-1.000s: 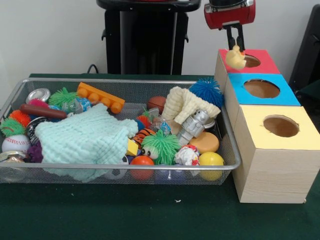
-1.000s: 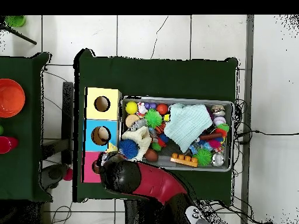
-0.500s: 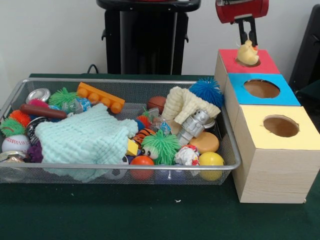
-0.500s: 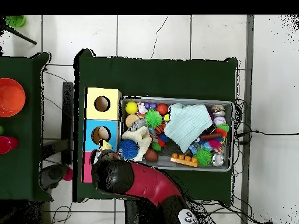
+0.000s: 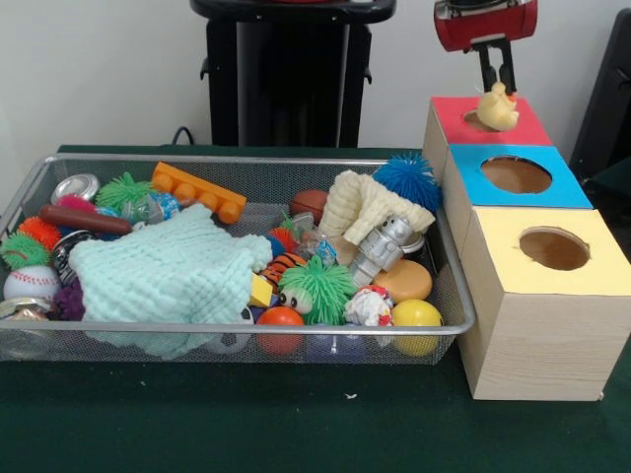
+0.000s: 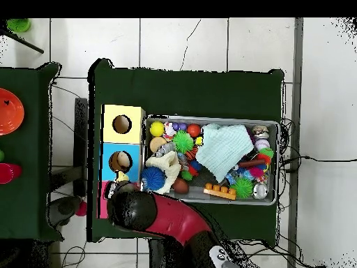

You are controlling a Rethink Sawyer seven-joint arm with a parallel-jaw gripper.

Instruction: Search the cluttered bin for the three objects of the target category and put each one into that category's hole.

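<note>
In the front view my gripper (image 5: 498, 91) hangs over the red-topped box (image 5: 521, 126), shut on a small yellow rubber duck (image 5: 498, 107). The duck is above the edge between the red and blue boxes and from here covers most of the red box's hole (image 5: 477, 121). Beside it stand the blue-topped box (image 5: 562, 187) with its hole (image 5: 516, 174) and the yellow-topped box (image 5: 592, 271) with its hole (image 5: 554, 248). From overhead, my arm (image 6: 157, 216) covers the red box (image 6: 104, 206) and hides the gripper. The wire bin (image 5: 237, 329) lies left of the boxes, full of toys.
The bin holds a mint cloth (image 5: 163, 271), an orange brick (image 5: 198, 192), a blue spiky ball (image 5: 405, 177), a cream cloth (image 5: 370, 205), a silver robot figure (image 5: 382, 246), a green spiky toy (image 5: 315, 287) and several balls. Overhead, an orange bowl (image 6: 10, 112) sits on a side table.
My gripper has carried the duck rightward from the red box's left edge and up a little.
</note>
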